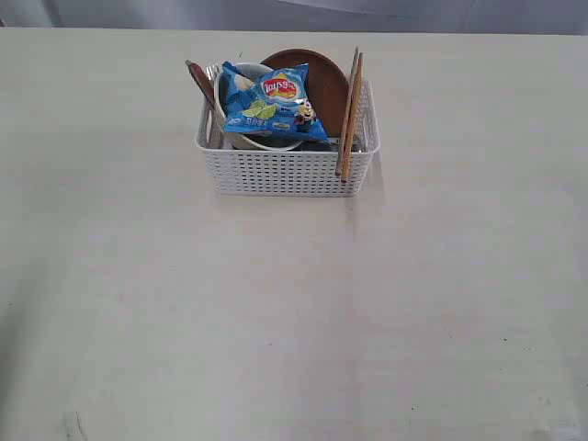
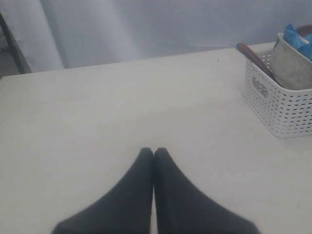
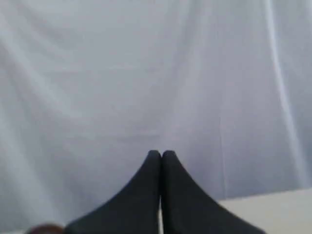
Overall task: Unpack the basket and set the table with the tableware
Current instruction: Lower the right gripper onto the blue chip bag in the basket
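Observation:
The white lattice basket (image 1: pixel 287 171) stands on the cream table (image 1: pixel 294 312) toward the far middle. Inside it lean a brown plate (image 1: pixel 322 78), a pale bowl (image 1: pixel 241 83), two wooden chopsticks (image 1: pixel 349 115) against the right end, and a reddish-brown spoon handle (image 1: pixel 200 81) at the left end. A blue chip bag (image 1: pixel 274 104) lies on top. Neither arm shows in the exterior view. My left gripper (image 2: pixel 153 151) is shut and empty over bare table, with the basket (image 2: pixel 278 105) off to one side. My right gripper (image 3: pixel 161 154) is shut and empty, facing a grey curtain.
A pale grey curtain (image 1: pixel 294 14) hangs behind the table's far edge. A dark stand leg (image 2: pixel 12 41) shows beyond the table corner in the left wrist view.

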You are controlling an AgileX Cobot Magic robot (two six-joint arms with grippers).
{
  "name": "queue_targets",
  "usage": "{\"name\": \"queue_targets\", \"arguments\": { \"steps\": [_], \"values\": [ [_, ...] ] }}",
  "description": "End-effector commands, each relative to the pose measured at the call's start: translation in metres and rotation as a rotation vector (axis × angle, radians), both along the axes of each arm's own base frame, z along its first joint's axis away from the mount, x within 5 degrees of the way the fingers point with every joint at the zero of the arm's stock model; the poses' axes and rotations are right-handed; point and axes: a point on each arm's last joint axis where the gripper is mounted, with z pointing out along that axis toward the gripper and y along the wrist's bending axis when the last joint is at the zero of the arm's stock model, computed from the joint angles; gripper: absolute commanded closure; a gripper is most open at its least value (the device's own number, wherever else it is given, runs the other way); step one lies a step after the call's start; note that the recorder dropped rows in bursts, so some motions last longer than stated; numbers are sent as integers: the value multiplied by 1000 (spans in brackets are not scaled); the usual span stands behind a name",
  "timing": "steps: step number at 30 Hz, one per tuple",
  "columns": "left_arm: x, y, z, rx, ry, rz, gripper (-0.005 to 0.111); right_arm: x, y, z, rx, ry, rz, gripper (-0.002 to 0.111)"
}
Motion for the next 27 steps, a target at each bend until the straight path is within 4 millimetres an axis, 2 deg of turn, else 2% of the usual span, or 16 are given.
{"name": "queue_targets", "arguments": {
  "steps": [1,2,3,4,5,6,7,8,9,10,11,13,14,16,20,27],
  "values": [
    [0,0,-1,-20,2,2,107,-9,-2,22,123,-234,29,109],
    [0,0,-1,-20,2,2,107,-10,-1,28,130,-235,46,108],
    [0,0,-1,-20,2,2,107,-15,1,46,169,-247,88,108],
    [0,0,-1,-20,2,2,107,-18,2,55,175,-261,104,108],
    [0,0,-1,-20,2,2,107,-21,4,79,158,-276,120,100],
    [0,0,-1,-20,2,2,107,-21,4,92,163,-263,121,92],
    [0,0,-1,-20,2,2,107,-17,3,118,185,-192,110,71],
    [0,0,-1,-20,2,2,107,-13,2,130,190,-144,94,58],
    [0,0,-1,-20,2,2,107,-2,1,151,170,-56,58,39],
    [0,0,-1,-20,2,2,107,12,0,168,144,52,35,34],
    [0,0,-1,-20,2,2,107,22,1,175,120,116,41,36],
    [0,0,-1,-20,2,2,107,54,14,193,43,267,117,43],
    [0,0,-1,-20,2,2,107,72,29,199,-32,319,204,45],
    [0,0,-1,-18,1,3,107,99,61,206,-136,388,354,45],
    [0,0,-1,-17,1,3,107,133,111,206,-273,484,507,44],
    [0,0,-1,-17,1,3,107,186,190,174,-455,816,628,44]
  ]
}}
